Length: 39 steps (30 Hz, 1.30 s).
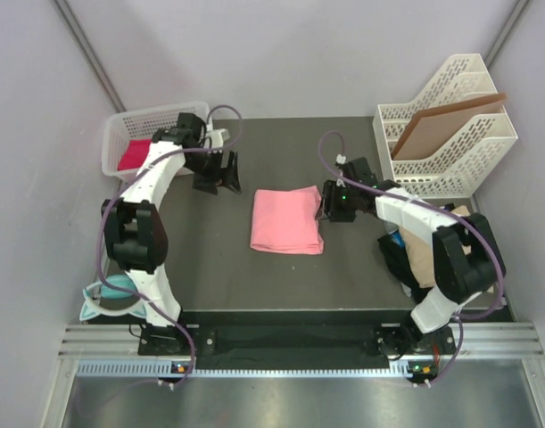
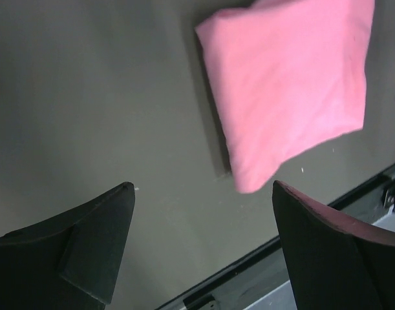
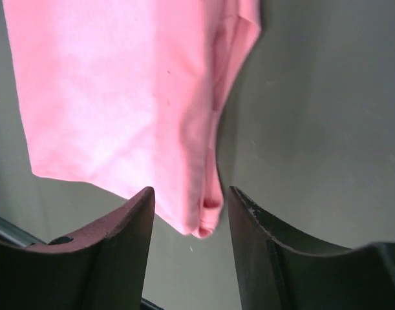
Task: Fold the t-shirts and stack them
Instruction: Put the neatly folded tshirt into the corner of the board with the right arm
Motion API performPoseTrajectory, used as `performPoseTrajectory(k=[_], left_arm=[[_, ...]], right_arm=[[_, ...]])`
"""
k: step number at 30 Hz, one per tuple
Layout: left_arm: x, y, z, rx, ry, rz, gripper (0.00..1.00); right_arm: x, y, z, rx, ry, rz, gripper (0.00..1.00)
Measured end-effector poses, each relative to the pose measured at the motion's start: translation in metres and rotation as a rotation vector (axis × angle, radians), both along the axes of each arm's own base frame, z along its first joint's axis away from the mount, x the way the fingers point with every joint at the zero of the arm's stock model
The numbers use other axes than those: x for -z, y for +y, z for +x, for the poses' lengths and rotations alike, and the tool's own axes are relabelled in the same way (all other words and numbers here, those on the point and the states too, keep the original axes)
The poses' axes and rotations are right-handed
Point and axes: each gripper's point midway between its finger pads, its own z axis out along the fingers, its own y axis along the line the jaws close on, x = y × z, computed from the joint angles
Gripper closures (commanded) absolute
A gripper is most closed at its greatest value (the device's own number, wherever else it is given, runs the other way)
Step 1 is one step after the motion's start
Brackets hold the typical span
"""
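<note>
pink t-shirt (image 1: 287,221) folded flat | left tool (image 1: 218,176) wide, empty | right tool (image 1: 326,207) part-open at its edge

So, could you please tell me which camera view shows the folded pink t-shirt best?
The top external view: the whole folded pink t-shirt is in frame, with all four edges visible. The left wrist view crops it at the top of the picture. The right wrist view shows only one end and its layered side edge, close up.
</note>
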Motion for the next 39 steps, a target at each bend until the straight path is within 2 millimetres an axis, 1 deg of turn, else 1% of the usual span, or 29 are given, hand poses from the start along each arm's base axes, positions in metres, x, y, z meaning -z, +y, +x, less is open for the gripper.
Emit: performPoseTrajectory(k=[2,3,4,5,7,9,12,16,18,20,21,25,27,30,32,36,39], left_arm=[[0.001,-0.012,-0.012,0.054,0.000,-0.003,0.10],[0.001,-0.018,-0.018,0.084,0.000,-0.006,0.10],[0.002,-0.024,-0.023,0.112,0.000,-0.010,0.10],[0.003,-0.030,-0.028,0.138,0.001,-0.013,0.10],[0.006,-0.034,-0.036,0.173,0.004,-0.019,0.10],[0.008,-0.033,-0.041,0.187,0.005,-0.022,0.11],[0.007,-0.030,-0.048,0.205,-0.001,-0.030,0.12],[0.003,-0.037,-0.049,0.243,-0.025,-0.040,0.12],[0.002,-0.046,-0.053,0.276,-0.033,-0.039,0.13],[-0.001,-0.060,-0.057,0.319,-0.044,-0.041,0.14],[-0.004,-0.068,-0.055,0.339,-0.058,-0.045,0.14],[-0.006,-0.106,-0.055,0.432,-0.085,-0.063,0.16],[0.002,-0.122,-0.057,0.467,-0.077,-0.076,0.16],[0.020,-0.134,-0.060,0.491,-0.035,-0.087,0.17],[0.037,-0.134,-0.059,0.488,-0.007,-0.081,0.18],[0.071,-0.128,-0.065,0.478,0.057,-0.051,0.18],[0.089,-0.124,-0.069,0.474,0.092,-0.032,0.19]], right_arm=[[0.007,0.012,0.008,-0.020,0.025,0.033,0.46],[0.010,0.017,0.011,-0.028,0.032,0.044,0.41],[0.014,0.022,0.014,-0.039,0.048,0.056,0.38],[0.019,0.028,0.019,-0.051,0.062,0.066,0.32],[0.027,0.035,0.026,-0.065,0.077,0.078,0.29],[0.034,0.037,0.032,-0.076,0.090,0.088,0.27],[0.041,0.034,0.036,-0.083,0.108,0.105,0.26],[0.041,0.021,0.047,-0.057,0.107,0.134,0.26],[0.042,0.014,0.055,-0.047,0.097,0.150,0.26],[0.045,0.011,0.060,-0.044,0.099,0.168,0.26],[0.045,0.010,0.062,-0.046,0.097,0.184,0.27],[0.044,0.015,0.072,-0.081,0.086,0.260,0.26],[0.043,0.022,0.078,-0.108,0.074,0.302,0.27],[0.042,0.031,0.083,-0.144,0.066,0.353,0.28],[0.042,0.035,0.085,-0.164,0.062,0.381,0.29],[0.042,0.039,0.086,-0.183,0.052,0.407,0.32],[0.045,0.039,0.084,-0.189,0.039,0.411,0.33]])
